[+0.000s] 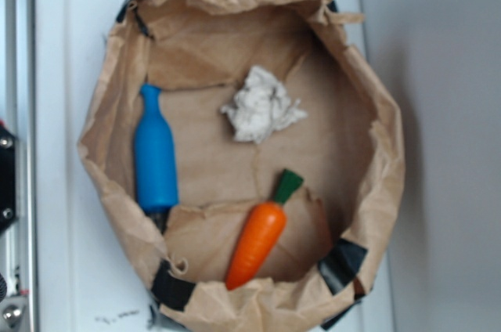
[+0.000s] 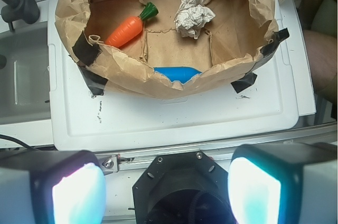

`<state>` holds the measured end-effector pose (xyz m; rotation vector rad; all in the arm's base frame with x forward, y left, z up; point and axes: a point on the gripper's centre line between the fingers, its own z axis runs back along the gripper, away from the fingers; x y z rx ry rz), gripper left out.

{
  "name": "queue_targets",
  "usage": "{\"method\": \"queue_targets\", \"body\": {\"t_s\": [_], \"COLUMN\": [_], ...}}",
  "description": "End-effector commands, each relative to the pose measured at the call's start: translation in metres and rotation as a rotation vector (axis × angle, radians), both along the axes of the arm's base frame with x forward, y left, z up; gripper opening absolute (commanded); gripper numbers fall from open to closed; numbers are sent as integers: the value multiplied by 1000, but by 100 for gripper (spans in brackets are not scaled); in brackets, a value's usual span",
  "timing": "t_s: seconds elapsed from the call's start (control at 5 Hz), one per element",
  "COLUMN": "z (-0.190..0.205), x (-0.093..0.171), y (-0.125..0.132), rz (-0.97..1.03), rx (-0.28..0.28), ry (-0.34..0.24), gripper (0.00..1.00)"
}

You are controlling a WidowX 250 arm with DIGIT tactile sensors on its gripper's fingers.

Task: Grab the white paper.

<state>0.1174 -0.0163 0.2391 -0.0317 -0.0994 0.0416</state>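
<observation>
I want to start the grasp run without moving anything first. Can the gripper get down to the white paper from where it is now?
Probably yes. The gripper is open and outside the brown paper bag, whose top is open. The white paper lies uncovered on the bag floor, apart from the blue bottle and the carrot. It must clear the bag's near wall.

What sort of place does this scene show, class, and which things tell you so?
Probably a lab bench staged as a toy kitchen. A cut-down paper bag taped to a white board holds a toy carrot, a blue bottle and the white paper. The open gripper waits outside.

Off-white paper (image 1: 261,104), orange carrot (image 1: 257,241)
</observation>
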Motion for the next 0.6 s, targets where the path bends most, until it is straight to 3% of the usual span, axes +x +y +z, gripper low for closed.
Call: {"method": "queue_targets", "body": {"t_s": [0.0, 0.2, 0.4], "z": [0, -40, -59], "x": [0, 50, 100], "y": [0, 33, 48], "rz": [0, 5, 32], "rx": [0, -3, 5], "ry": [0, -6, -33], "gripper": [100, 100, 100]}}
